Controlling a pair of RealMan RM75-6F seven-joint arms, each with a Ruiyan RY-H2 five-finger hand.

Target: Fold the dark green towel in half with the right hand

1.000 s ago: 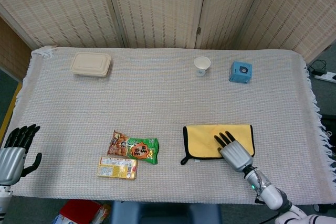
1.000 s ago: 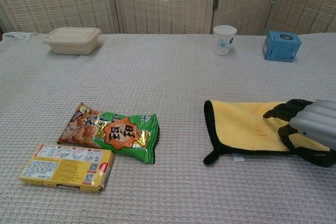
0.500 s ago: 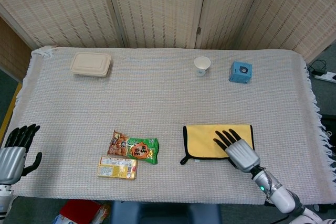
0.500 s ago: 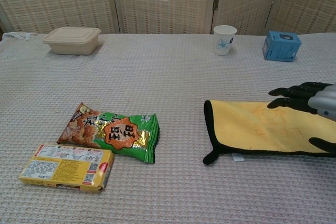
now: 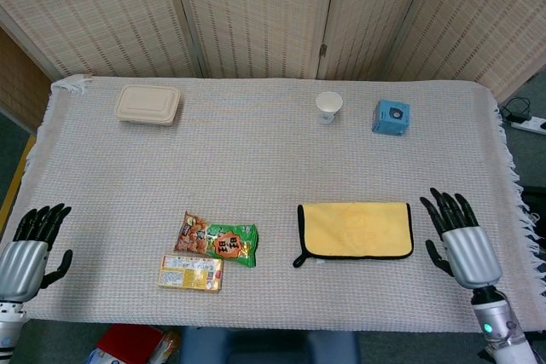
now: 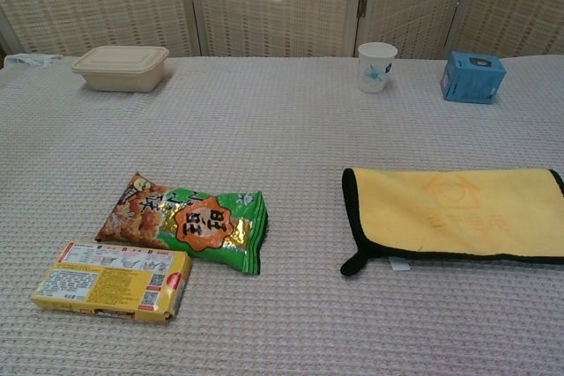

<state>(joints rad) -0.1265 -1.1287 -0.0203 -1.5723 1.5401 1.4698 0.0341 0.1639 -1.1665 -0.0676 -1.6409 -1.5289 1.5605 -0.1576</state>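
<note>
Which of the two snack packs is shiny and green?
The crinkly snack bag is the green, shiny one. The flat yellow box lying just in front of it, nearer the table edge, is cardboard with printed labels.

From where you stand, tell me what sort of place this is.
Probably a staged indoor test table, not a home. A woven cloth covers it, folding screens close off the back, and unrelated props sit spread apart: towel, snack bag, cup, blue box.

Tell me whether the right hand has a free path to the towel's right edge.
Probably yes. The right hand is open, holding nothing, just right of the towel, apart from it. Only bare table cloth lies between them; the cup and blue box sit far behind.
</note>
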